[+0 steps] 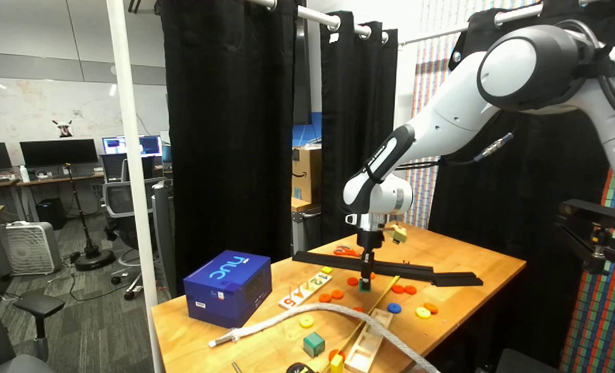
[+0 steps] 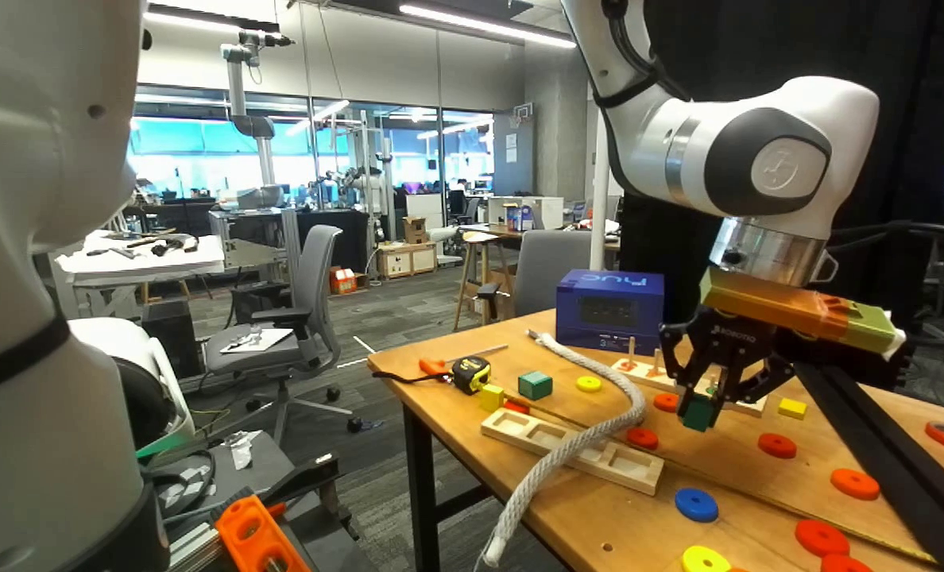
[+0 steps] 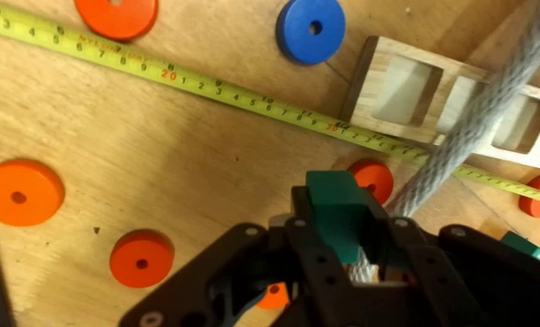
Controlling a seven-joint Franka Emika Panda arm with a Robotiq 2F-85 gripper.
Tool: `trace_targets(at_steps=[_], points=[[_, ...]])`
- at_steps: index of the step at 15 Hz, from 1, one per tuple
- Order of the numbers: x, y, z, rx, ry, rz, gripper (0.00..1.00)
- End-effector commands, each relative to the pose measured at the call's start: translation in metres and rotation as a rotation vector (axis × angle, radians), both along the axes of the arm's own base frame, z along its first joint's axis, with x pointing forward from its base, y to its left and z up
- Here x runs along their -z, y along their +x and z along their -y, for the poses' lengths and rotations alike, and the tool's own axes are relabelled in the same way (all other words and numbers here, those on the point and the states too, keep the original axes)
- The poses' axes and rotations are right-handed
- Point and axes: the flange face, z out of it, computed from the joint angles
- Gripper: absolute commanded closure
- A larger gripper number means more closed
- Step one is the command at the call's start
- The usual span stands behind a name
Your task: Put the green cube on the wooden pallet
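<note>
My gripper [image 1: 366,276] is shut on a green cube [image 3: 336,190], held between the fingertips above the table. The held cube also shows in an exterior view [image 2: 697,415]. A similar green cube [image 1: 313,344] rests on the table; it also shows in an exterior view [image 2: 535,386] and partly in the wrist view [image 3: 527,249]. The wooden pallet [image 2: 574,462] is a narrow light tray with several square compartments. In the wrist view the pallet [image 3: 441,101] lies at upper right of the gripper, apart from the held cube. A grey rope covers part of it.
The grey rope [image 2: 599,429] crosses the pallet. A yellow tape-measure blade [image 3: 233,95] runs along its side. Orange, yellow and blue discs [image 3: 311,31] lie scattered. A blue box [image 1: 228,287], a numbered peg board [image 1: 306,291] and long black rails [image 1: 364,263] stand or lie around.
</note>
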Motion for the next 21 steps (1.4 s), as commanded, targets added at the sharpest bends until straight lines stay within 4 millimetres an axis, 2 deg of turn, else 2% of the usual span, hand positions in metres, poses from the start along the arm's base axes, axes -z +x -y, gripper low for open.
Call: trace_targets(at_steps=[1,6,11,21], points=[[-0.028,-0.016,-0.006,0.120,0.013,-0.071,0.79],[-0.038,-0.036,-0.030,0.223,0.009,-0.189,0.79],[-0.029,-0.052,-0.056,0.287,0.010,-0.260,0.78],[0.010,-0.080,-0.047,0.423,-0.004,-0.176,0.78]])
